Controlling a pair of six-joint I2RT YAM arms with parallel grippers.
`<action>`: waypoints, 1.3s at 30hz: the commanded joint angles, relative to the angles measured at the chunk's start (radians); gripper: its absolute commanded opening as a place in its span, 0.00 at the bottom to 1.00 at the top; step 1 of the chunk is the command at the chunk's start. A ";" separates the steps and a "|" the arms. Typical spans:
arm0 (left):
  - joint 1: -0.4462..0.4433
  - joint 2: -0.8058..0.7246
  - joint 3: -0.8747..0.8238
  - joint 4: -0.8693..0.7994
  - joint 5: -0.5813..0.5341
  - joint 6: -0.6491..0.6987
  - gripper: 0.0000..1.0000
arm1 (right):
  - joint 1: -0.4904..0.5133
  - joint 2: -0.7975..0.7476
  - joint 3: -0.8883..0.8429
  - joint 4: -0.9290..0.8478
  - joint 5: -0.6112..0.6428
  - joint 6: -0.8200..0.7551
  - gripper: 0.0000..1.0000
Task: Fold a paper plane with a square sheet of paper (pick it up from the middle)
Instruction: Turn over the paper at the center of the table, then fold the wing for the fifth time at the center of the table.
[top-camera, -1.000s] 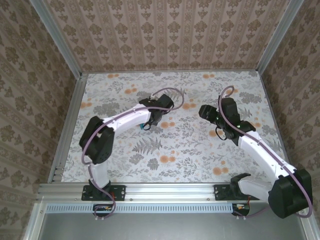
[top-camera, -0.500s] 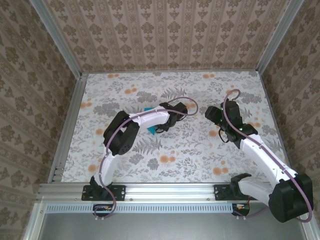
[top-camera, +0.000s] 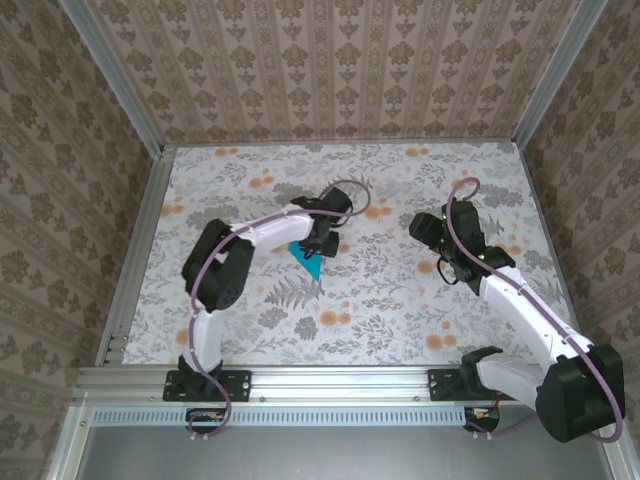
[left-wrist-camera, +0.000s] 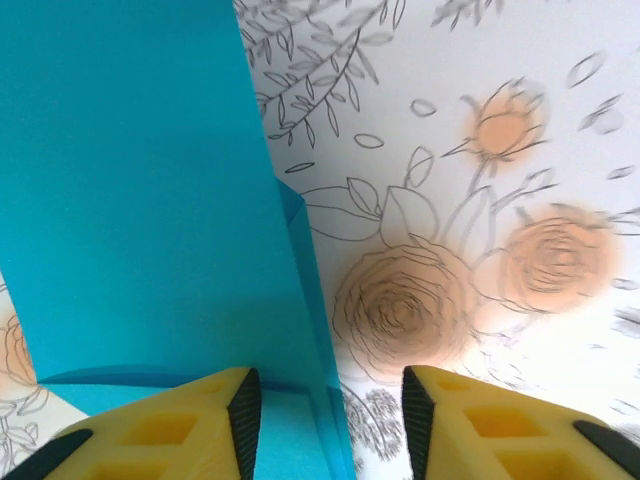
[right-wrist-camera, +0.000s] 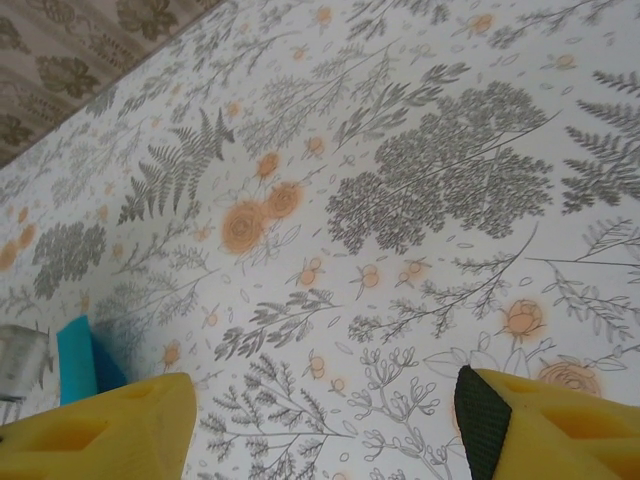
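Below my left pincer (left-wrist-camera: 328, 400), the teal paper sheet (left-wrist-camera: 140, 190) lies on the floral worktop (left-wrist-camera: 520, 130), spreading ahead of my fingers (left-wrist-camera: 160, 430) and to their left. Its long right edge runs down into the gap between the jaws. A narrow second layer stands slightly proud of the main panel there, so the sheet reads as partly folded, not a flat square.

Jaws stand moderately apart and nothing is clamped. The left pad sits over paper and the right pad over bare worktop. I cannot tell whether either pad touches the surface.

Seen from above, the left pincer (top-camera: 322, 238) hovers at the right edge of the sheet (top-camera: 305, 258), which tapers back toward my base.

My right pincer (right-wrist-camera: 325, 410) is spread wide and empty, well apart from the paper, which shows as a teal corner (right-wrist-camera: 77, 360) far off to its left. Overhead, it (top-camera: 422, 226) hangs level with the left one. Judgement: it is placed there to leave the left arm room while staying near enough to pin the sheet.

Judgement: straddling the edge suits pinching the loose flap or pressing the crease. The plane is far from finished, since no slim dart with a centre crease is visible. Risk: thin paper may slide or buckle if the jaws close off the fold line.
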 joint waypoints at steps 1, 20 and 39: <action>0.034 -0.153 -0.065 0.135 0.172 -0.040 0.48 | 0.026 0.048 0.050 0.018 -0.084 -0.048 0.72; 0.401 -0.632 -0.618 0.341 0.276 -0.211 0.66 | 0.528 0.710 0.516 0.049 -0.234 -0.090 0.33; 0.446 -0.592 -0.702 0.447 0.399 -0.235 0.69 | 0.471 0.942 0.616 0.013 -0.205 -0.106 0.30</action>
